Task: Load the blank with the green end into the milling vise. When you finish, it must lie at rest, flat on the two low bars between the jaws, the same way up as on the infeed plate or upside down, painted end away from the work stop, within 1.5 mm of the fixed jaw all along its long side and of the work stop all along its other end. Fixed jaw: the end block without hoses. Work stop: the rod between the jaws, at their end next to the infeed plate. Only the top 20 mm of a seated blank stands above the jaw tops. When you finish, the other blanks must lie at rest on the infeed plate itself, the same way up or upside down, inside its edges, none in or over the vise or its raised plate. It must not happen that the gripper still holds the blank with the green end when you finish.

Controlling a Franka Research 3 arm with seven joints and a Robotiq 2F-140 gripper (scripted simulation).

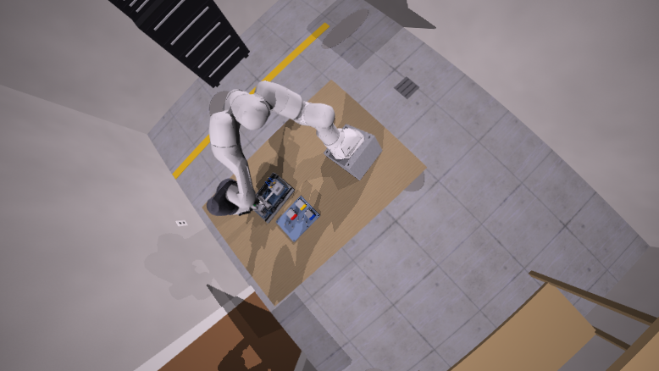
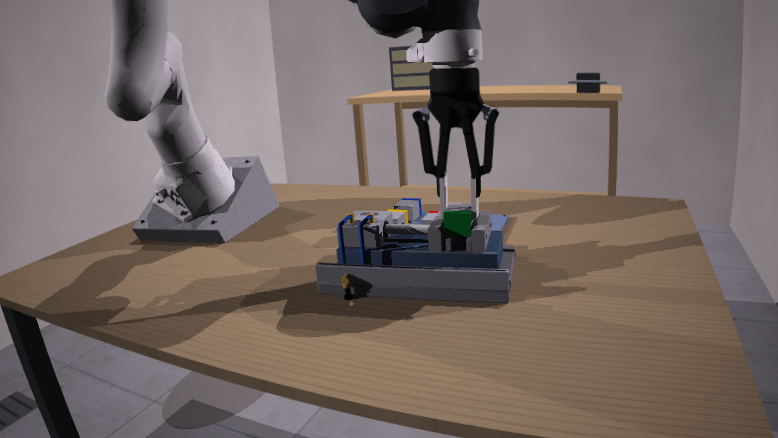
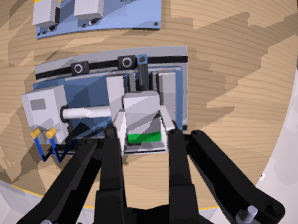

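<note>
My gripper (image 2: 457, 205) is shut on the grey blank with the green end (image 2: 456, 221), fingers on its long sides. The blank sits down between the jaws of the milling vise (image 2: 419, 239), green end toward the near side, away from the infeed plate. In the wrist view the blank (image 3: 141, 120) lies between my fingers, with the green end (image 3: 145, 139) nearest the camera. I cannot tell whether it touches the fixed jaw (image 3: 170, 99) or the work stop. The vise also shows small in the overhead view (image 1: 273, 196).
Blue hoses (image 2: 348, 233) run at the vise's left block. The robot base (image 2: 206, 204) stands at the table's back left.
</note>
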